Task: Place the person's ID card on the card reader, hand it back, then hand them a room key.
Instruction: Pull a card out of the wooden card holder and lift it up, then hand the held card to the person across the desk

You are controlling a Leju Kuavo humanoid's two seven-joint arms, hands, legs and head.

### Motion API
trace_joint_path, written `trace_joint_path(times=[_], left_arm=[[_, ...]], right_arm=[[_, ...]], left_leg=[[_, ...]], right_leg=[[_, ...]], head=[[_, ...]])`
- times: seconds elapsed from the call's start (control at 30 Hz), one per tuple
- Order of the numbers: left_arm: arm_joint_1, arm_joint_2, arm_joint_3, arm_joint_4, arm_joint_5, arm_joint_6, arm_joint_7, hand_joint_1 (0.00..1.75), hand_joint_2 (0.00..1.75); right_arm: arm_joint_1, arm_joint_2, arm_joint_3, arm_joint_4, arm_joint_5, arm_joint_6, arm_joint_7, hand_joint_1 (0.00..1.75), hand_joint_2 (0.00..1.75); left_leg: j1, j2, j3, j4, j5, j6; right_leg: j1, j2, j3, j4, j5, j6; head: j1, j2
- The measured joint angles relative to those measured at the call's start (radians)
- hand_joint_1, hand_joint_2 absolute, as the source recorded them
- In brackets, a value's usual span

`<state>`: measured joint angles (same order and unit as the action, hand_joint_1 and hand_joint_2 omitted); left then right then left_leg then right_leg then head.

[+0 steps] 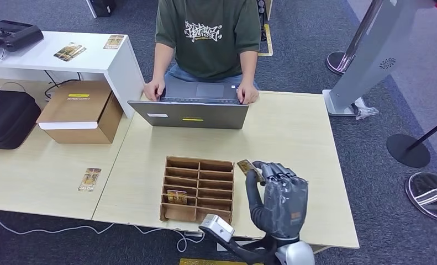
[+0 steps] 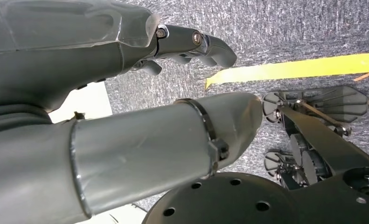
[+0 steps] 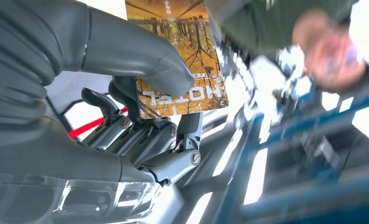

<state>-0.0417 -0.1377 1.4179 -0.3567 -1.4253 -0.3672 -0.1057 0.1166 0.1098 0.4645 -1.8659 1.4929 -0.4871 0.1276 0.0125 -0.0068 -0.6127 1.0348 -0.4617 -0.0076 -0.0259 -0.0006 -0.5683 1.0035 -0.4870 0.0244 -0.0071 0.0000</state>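
A room key card [image 1: 245, 165] printed with an amber forest picture is pinched between the thumb and fingers of the right hand [image 1: 279, 196], which is raised above the light wooden table [image 1: 293, 143] just beside the cardboard slotted organiser [image 1: 198, 187], at about three o'clock from it. In the right wrist view the card [image 3: 182, 56] is seen pressed by the thick grey thumb [image 3: 140, 53] against the darker fingers [image 3: 168, 163], the word HOTEL being legible on it. One more card [image 1: 177, 197] is stood in a lower left compartment of the organiser. At twelve o'clock from the organiser an open grey laptop [image 1: 189, 113] is placed, and both hands of a seated person in a dark green T-shirt [image 1: 208, 33] are rested at its side edges. Another card [image 1: 89, 179] is laid flat on the table at nine o'clock from the organiser, with a brown cardboard box [image 1: 80, 112] beyond it. The left hand [image 2: 126, 93] is hung over grey carpet [image 2: 289, 32] crossed by a yellow stripe [image 2: 294, 69]; nothing is held in it, and its fingers are seen apart from the thumb.
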Motion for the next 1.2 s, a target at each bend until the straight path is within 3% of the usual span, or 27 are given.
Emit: trace_joint_path(times=[0.27, 0.47, 0.7, 0.97, 1.2], left_arm=[[0.000, 0.004, 0.000, 0.003, -0.002, 0.009, -0.002, 0.00, 0.00], [0.001, 0.004, 0.000, 0.003, 0.000, 0.010, 0.000, 0.00, 0.00], [0.001, 0.003, 0.000, 0.003, 0.004, 0.010, 0.010, 0.00, 0.00], [0.001, 0.002, 0.009, 0.003, 0.010, 0.010, 0.012, 0.00, 0.00], [0.000, -0.002, 0.012, 0.003, 0.002, 0.003, 0.012, 0.00, 0.00]], right_arm=[[0.057, 0.011, -0.071, -0.141, 0.001, -0.181, -0.031, 1.73, 1.75], [0.066, 0.059, -0.155, -0.266, -0.019, -0.184, -0.112, 1.67, 1.75], [0.083, 0.159, -0.303, -0.318, -0.217, -0.184, -0.336, 1.68, 1.75], [0.096, 0.173, -0.378, -0.313, -0.291, -0.184, -0.375, 1.68, 1.75], [0.067, 0.174, -0.396, -0.248, -0.190, -0.184, -0.382, 1.71, 1.75]], left_leg=[[0.000, 0.000, 0.000, 0.000, 0.000, 0.000], [0.000, 0.000, 0.000, 0.000, 0.000, 0.000], [0.000, 0.000, 0.000, 0.000, 0.000, 0.000], [0.000, 0.000, 0.000, 0.000, 0.000, 0.000], [0.000, 0.000, 0.000, -0.001, 0.000, 0.000]], right_leg=[[0.000, 0.000, 0.000, 0.000, 0.000, 0.000], [0.000, 0.000, 0.000, 0.000, 0.000, 0.000], [0.000, 0.000, 0.000, 0.000, 0.000, 0.000], [0.000, 0.000, 0.001, 0.000, 0.000, 0.000], [0.000, 0.000, 0.001, 0.000, 0.000, 0.000]], head=[[0.000, 0.000], [0.000, 0.000], [0.000, 0.000], [0.000, 0.000], [0.000, 0.000]])
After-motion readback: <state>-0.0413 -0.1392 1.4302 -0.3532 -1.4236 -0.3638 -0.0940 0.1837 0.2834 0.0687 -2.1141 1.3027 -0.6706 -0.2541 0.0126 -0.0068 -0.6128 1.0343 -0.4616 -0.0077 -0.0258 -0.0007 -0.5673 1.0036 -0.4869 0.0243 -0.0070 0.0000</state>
